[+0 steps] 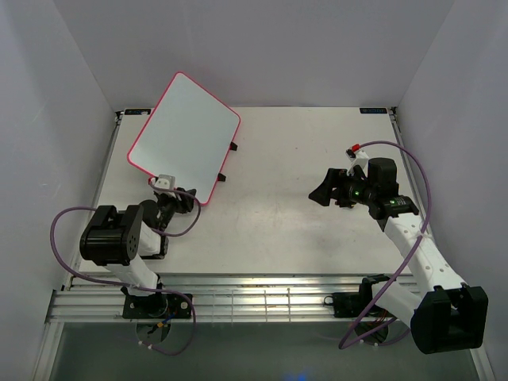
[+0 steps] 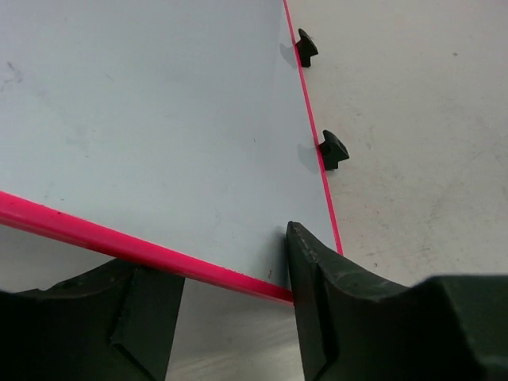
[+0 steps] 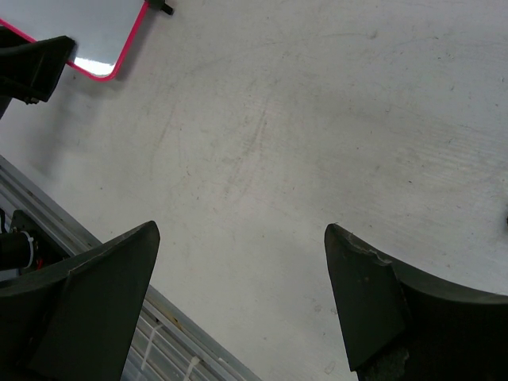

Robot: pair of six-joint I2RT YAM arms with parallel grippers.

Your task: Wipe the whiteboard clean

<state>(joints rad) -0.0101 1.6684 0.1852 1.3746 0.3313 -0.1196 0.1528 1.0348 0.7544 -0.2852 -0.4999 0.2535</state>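
Note:
The whiteboard (image 1: pixel 184 135) has a pink-red border and a blank white face. It is tilted, its far corner raised toward the back wall and two black feet (image 1: pixel 228 162) on its right edge. My left gripper (image 1: pixel 181 203) straddles its near edge: in the left wrist view one finger (image 2: pixel 333 309) lies over the white face (image 2: pixel 159 135) and the other (image 2: pixel 119 317) sits under the pink edge, with the gripper (image 2: pixel 238 262) partway open. My right gripper (image 1: pixel 321 190) is open and empty above bare table (image 3: pixel 242 230). The board's corner (image 3: pixel 87 32) shows in the right wrist view. No eraser is in view.
The white table (image 1: pixel 302 159) has walls on three sides. A slatted metal rail (image 1: pixel 262 302) runs along the near edge. Purple cables (image 1: pixel 71 218) loop beside both arms.

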